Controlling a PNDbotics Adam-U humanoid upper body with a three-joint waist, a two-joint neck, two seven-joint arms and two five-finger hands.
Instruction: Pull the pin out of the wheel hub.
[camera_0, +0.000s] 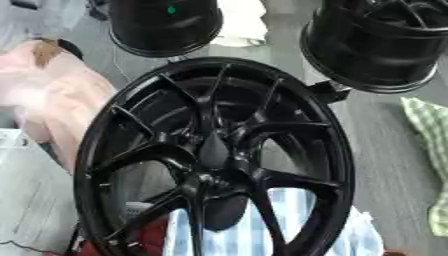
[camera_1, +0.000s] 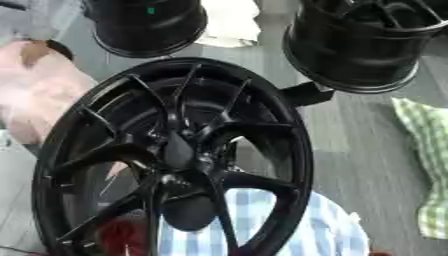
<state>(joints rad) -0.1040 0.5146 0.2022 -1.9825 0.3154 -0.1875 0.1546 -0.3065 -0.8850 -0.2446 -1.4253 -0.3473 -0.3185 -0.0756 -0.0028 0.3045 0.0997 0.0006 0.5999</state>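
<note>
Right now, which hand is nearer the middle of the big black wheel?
Neither left nor right can be named: no hand can be made out in either view. The wheel fills the picture, and its middle shows only black shapes.

Wheel hub (camera_0: 214, 160) at centre, tilted, filling the near field. Behind it, two further wheels: one far left (camera_0: 164, 25), one far right (camera_0: 376, 42). Cloth (camera_0: 429, 165) at right edge. Striped cloth (camera_0: 297, 225) beneath the hub's near rim. Pink cloth (camera_0: 52, 95) at left.
</note>
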